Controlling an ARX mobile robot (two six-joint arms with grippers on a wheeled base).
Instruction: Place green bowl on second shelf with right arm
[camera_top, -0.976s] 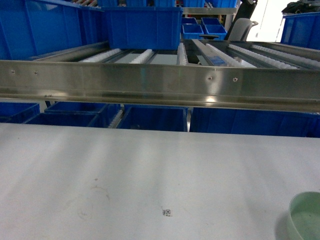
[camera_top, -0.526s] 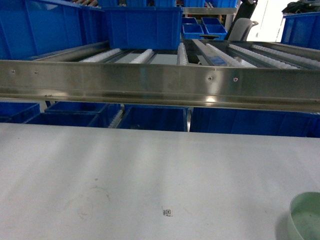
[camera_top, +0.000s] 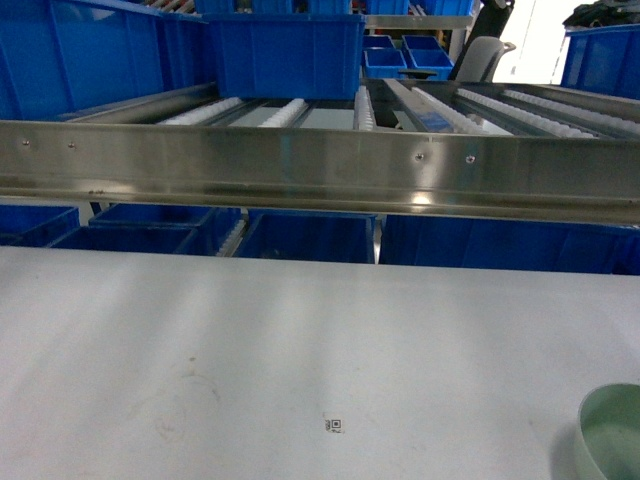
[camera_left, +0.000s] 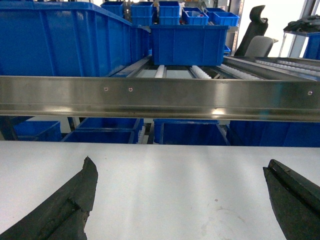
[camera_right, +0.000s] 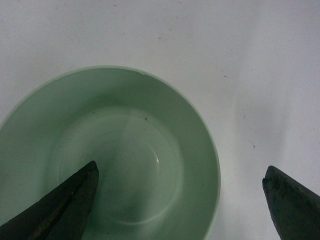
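The pale green bowl (camera_top: 612, 432) sits on the white table at the bottom right corner of the head view, partly cut off. From above, the right wrist view shows the green bowl (camera_right: 110, 155) filling the left side, empty. My right gripper (camera_right: 180, 172) is open over it: the left fingertip (camera_right: 75, 195) hangs inside the bowl, the right one outside its rim over bare table. The second shelf (camera_top: 320, 165), a steel rack level with roller rails, runs across behind the table. My left gripper (camera_left: 180, 167) stands open above the table, holding nothing. Neither gripper shows in the head view.
Blue crates (camera_top: 285, 50) stand on the rack's rollers at the back left, and more blue crates (camera_top: 310, 235) sit below the steel front rail. The white table (camera_top: 300, 350) carries a small printed marker (camera_top: 335, 425). An office chair (camera_top: 485, 55) stands behind the rack.
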